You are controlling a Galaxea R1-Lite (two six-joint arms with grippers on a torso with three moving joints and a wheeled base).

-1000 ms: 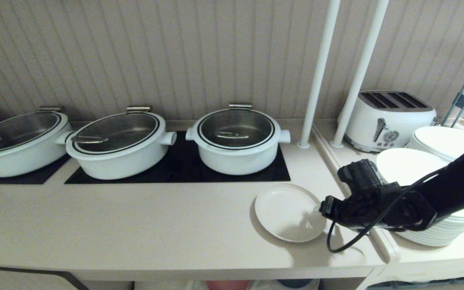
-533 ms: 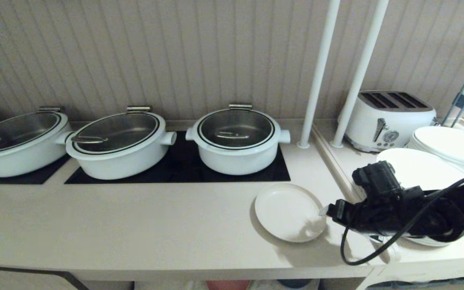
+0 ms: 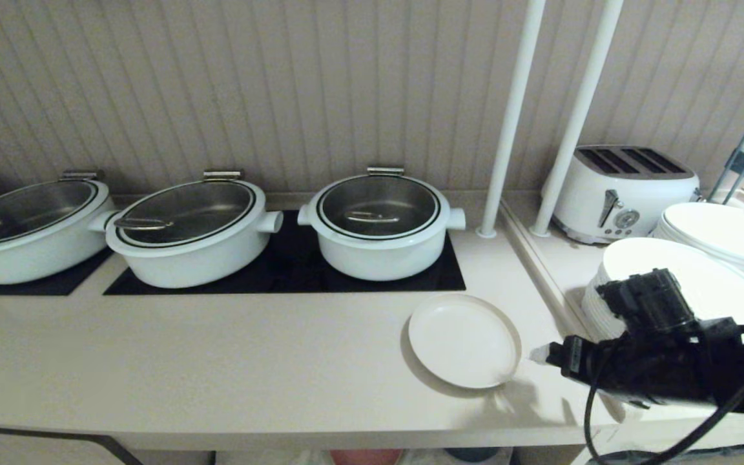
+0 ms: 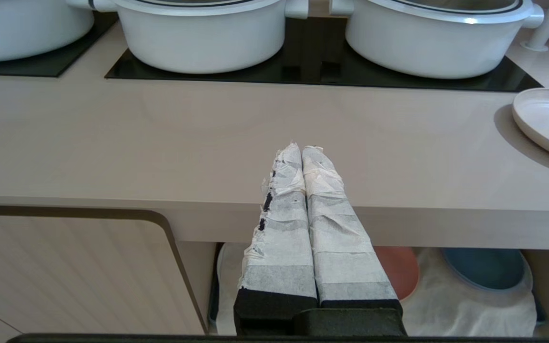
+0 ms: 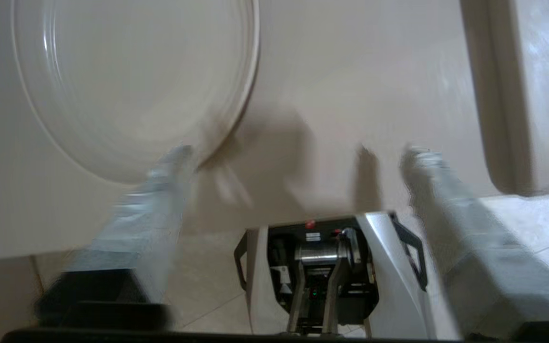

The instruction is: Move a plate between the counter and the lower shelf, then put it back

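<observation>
The small cream plate (image 3: 462, 339) (image 5: 131, 81) (image 4: 548, 119) lies flat on the beige counter (image 3: 217, 361), in front of the right-hand pot. Just off its right rim, above the counter's front right corner, my right gripper (image 3: 538, 354) (image 5: 298, 152) stands open with nothing between its taped fingers (image 5: 160, 190). It does not touch the plate. My left gripper (image 4: 301, 148) is shut and empty, parked in front of the counter's edge. Below the counter the lower shelf (image 4: 470, 309) shows its whitish cloth.
Three white pots (image 3: 382, 223) stand on black glass panels at the back. On the side ledge at right are stacked white plates (image 3: 688, 278), a toaster (image 3: 624, 190) and one white pole (image 3: 507, 129). A pink plate (image 4: 398, 267) and a blue plate (image 4: 486, 267) sit on the shelf.
My right gripper has drawn back to the right, away from the plate's rim. The plate stays where it lay on the counter. The left arm has not moved.
</observation>
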